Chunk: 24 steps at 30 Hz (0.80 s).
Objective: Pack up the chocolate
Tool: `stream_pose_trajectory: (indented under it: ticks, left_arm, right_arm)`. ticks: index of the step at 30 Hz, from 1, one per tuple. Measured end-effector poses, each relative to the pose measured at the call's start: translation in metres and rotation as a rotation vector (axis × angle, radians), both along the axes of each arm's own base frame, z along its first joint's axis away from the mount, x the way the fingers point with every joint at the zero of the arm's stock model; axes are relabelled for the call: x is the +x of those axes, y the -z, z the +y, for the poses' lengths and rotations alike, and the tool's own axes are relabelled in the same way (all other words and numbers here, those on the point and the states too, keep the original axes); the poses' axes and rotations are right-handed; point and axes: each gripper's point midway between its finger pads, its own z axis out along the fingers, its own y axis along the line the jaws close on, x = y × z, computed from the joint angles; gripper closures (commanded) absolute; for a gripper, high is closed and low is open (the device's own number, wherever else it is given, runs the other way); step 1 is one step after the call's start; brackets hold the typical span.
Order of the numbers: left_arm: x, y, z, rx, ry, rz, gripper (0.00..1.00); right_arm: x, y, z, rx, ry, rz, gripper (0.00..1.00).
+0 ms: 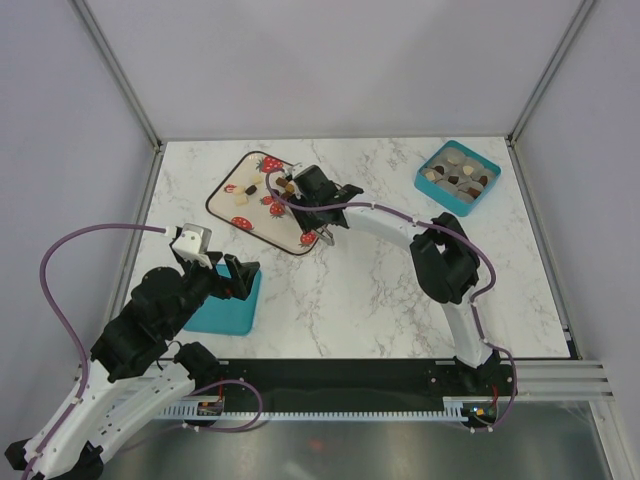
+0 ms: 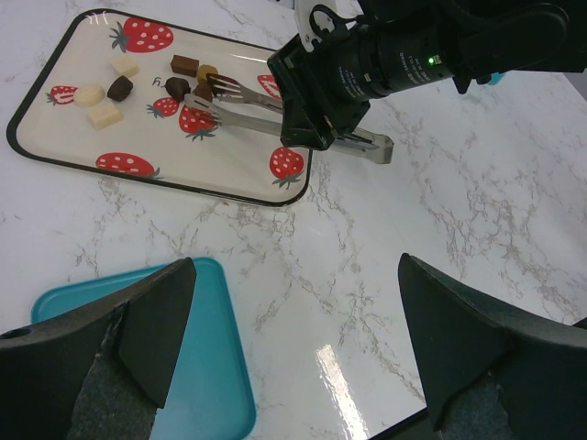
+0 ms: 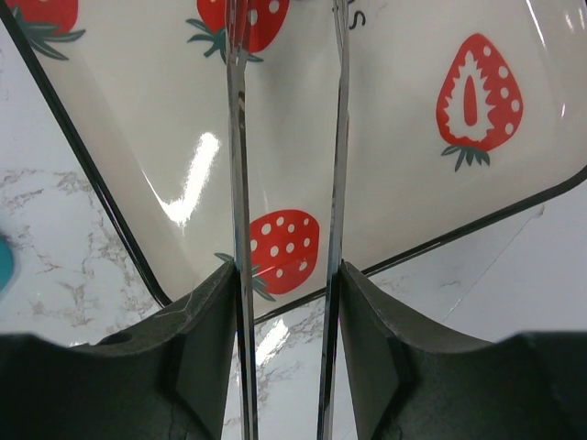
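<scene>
Several chocolate pieces [image 2: 119, 88], dark brown, light brown and cream, lie at the far end of a white tray [image 2: 229, 160] printed with strawberries; the pieces [image 1: 241, 198] also show on the tray [image 1: 288, 233] in the top view. My right gripper [image 1: 318, 195] is shut on metal tongs [image 2: 248, 117], with its fingers pressing both tong arms [image 3: 237, 137]. The tong tips reach the brown pieces [image 2: 204, 90]; I cannot tell whether they grip one. My left gripper [image 2: 295, 266] is open and empty, high over the marble beside a teal lid [image 2: 211, 367].
A teal box [image 1: 432, 160] holding several chocolates [image 1: 455, 175] stands at the back right. The teal lid [image 1: 225, 312] lies at the near left under my left arm [image 1: 160, 310]. Grey walls close off the marble table [image 1: 350, 290].
</scene>
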Motion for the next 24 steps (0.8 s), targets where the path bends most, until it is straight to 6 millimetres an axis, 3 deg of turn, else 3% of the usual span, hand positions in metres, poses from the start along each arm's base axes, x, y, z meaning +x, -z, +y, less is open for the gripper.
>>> stream_pose_trajectory:
  ticks: [11,19,24]
  left_arm:
    - [0.000,0.000,0.000,0.000,0.000,0.000,0.00]
    - [0.000,0.000,0.000,0.000,0.000,0.000,0.00]
    - [0.000,0.000,0.000,0.000,0.000,0.000,0.00]
  right_arm:
    - [0.014,-0.011,0.009,0.007,0.005,-0.028,0.52]
    - [0.006,-0.006,0.002,-0.022,0.004,0.000,0.60]
    - [-0.008,-0.019,-0.011,-0.024,0.002,0.007,0.62]
